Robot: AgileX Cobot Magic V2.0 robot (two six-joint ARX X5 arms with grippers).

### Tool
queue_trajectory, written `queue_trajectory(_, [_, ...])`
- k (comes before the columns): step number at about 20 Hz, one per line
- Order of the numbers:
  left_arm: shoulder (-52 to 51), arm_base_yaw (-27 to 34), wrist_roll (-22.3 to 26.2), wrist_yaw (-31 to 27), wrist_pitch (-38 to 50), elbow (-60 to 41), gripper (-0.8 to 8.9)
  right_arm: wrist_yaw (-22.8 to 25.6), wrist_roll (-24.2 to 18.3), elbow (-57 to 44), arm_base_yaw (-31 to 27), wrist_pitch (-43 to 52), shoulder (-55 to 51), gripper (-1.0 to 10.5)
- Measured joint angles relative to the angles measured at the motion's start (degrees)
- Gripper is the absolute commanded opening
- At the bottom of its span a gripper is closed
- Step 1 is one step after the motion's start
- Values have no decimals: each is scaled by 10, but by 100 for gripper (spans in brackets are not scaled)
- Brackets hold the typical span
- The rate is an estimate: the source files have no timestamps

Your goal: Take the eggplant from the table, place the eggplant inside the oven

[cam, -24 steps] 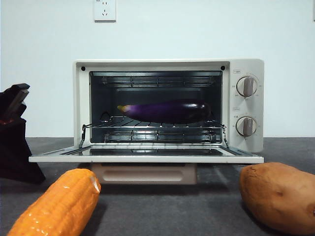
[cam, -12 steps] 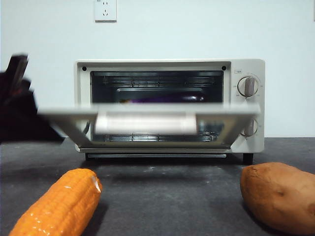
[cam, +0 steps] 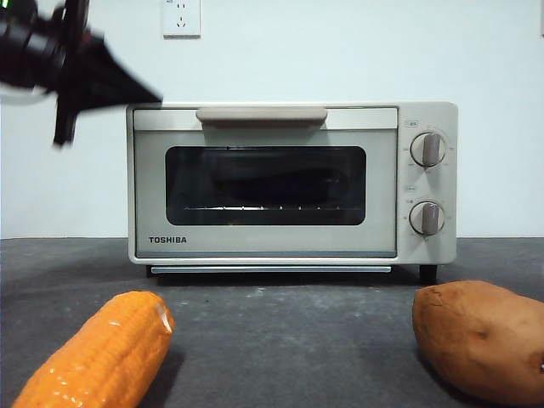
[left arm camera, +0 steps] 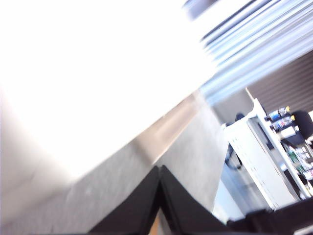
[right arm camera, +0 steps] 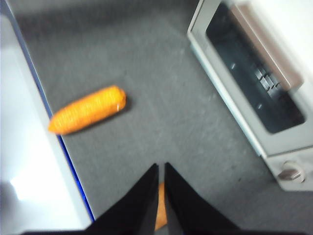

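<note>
Front view: the oven (cam: 289,183) is seen with its door shut, and the eggplant (cam: 272,183) is made out only dimly through the dark glass, lying on the wire rack inside. Its long axis is judged to run across the oven's width, parallel to the door; which end carries the stem cap cannot be told through the glass.

The eggplant is judged to be fairly light, firm but bruisable, with a glossy skin that could slip — a hold about its middle, across the long axis, would suit it best.

A dark gripper is seen high beside the oven's upper corner on the side away from the knobs, clear of the handle bar (cam: 262,113). It is matched to the left gripper (left arm camera: 160,171), whose jaws are pressed together on nothing. The right gripper (right arm camera: 161,169) is held above the table (right arm camera: 161,98) before the oven, jaws likewise closed and empty — the corn cob (right arm camera: 88,116) lies beyond.

The task is judged complete.
</note>
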Motion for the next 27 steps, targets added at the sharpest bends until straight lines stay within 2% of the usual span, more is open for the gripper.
queue_trajectory(3, [-35, 1, 1, -28, -42, 17, 6, 5, -6, -54, -6, 14, 0, 5])
queue_trajectory(5, [-67, -4, 13, -77, -82, 17, 6, 25, -7, -91, -16, 21, 1, 5])
queue_trajectory(9, [-143, -21, 69, -230, -188, 17, 6, 92, -7, -163, -66, 50, 1, 5])
queue_trajectory(12, [-193, -31, 107, -319, -229, 7, 6, 102, 1, -211, -125, 84, -2, 5])
queue_trajectory(15, [-257, -36, 121, -371, -200, -49, 6, 100, 21, -255, -214, 141, -29, 5])
queue_trajectory(18, [-331, -37, 102, -424, -125, -154, 6, 52, 40, -300, -309, 240, -91, 5])
queue_trajectory(21, [-390, -38, 74, -470, -65, -263, 6, 8, 46, -367, -371, 350, -145, 5])
queue_trajectory(24, [-426, -44, 50, -482, -6, -346, 6, 0, 57, -440, -394, 444, -180, 5])
queue_trajectory(27, [-428, -50, 26, -482, -16, -362, 6, 1, 61, -461, -394, 456, -179, 5])
